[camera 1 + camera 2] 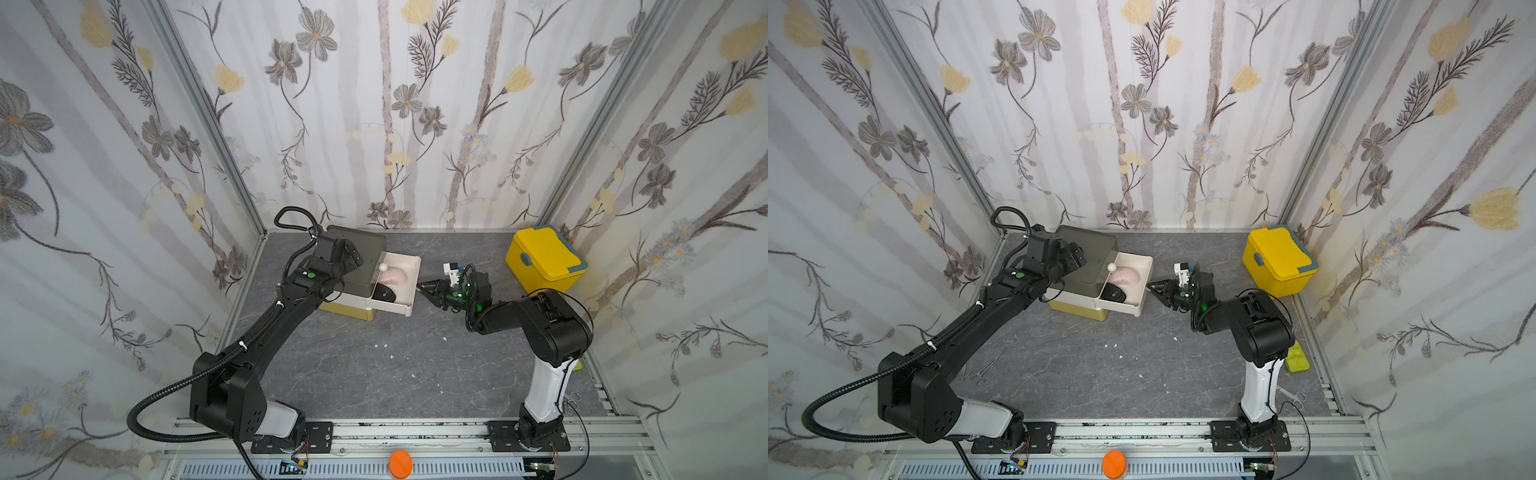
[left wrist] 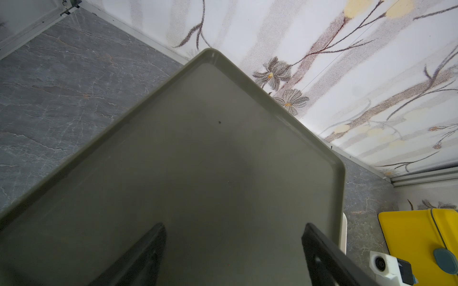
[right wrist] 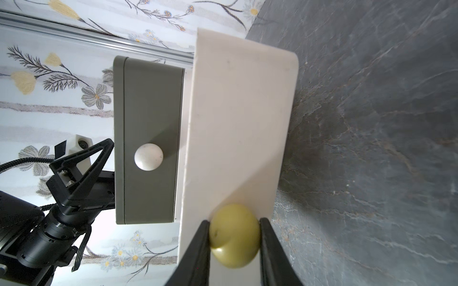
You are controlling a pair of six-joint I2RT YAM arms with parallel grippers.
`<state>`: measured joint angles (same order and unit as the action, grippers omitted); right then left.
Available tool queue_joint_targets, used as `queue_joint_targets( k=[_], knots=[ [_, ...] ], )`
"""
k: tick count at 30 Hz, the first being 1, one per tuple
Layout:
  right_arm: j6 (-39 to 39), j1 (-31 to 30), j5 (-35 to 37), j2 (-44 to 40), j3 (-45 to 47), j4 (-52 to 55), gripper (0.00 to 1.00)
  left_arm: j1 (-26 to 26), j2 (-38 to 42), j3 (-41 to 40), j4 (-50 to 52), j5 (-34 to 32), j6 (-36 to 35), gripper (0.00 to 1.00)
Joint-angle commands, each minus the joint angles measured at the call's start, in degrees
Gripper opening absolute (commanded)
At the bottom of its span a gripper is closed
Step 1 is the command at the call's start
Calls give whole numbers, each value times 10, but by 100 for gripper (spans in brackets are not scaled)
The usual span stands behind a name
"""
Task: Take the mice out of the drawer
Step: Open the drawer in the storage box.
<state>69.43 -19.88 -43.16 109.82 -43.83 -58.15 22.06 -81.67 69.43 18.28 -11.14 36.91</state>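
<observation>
The drawer point(image 1: 365, 249) point(image 1: 1092, 253) stands at the back left, its white middle tier point(image 1: 409, 291) point(image 1: 1140, 291) pulled out to the right. In it lie a pale pink mouse point(image 1: 395, 276) point(image 1: 1127, 276) and a black mouse point(image 1: 384, 295) point(image 1: 1113, 294). My right gripper point(image 1: 419, 286) point(image 3: 234, 220) is shut on that tier's yellowish ball knob point(image 3: 234, 237), in front of its white face point(image 3: 238, 123). My left gripper point(image 1: 353, 259) point(image 2: 234, 225) hangs open over the olive-grey top point(image 2: 198, 148), holding nothing. The bottom tier is mostly hidden.
A bright yellow lidded box point(image 1: 544, 257) point(image 1: 1279, 259) sits at the back right. The olive tier's white knob point(image 3: 148, 157) juts out beside the pulled tier. A small green item point(image 1: 1296, 358) lies by the right wall, and metal forceps point(image 1: 980, 370) lie near the left arm.
</observation>
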Motion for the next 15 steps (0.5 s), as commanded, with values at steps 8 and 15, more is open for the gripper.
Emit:
queue_joint_targets(
  k=[8, 15],
  knots=[
    [-39, 24, 10, -32, 45, 34, 29, -1, 2, -4, 51, 5, 10, 88],
    [-69, 24, 17, -53, 30, 77, 42, -1, 5, 1, 47, 17, 11, 88]
  ],
)
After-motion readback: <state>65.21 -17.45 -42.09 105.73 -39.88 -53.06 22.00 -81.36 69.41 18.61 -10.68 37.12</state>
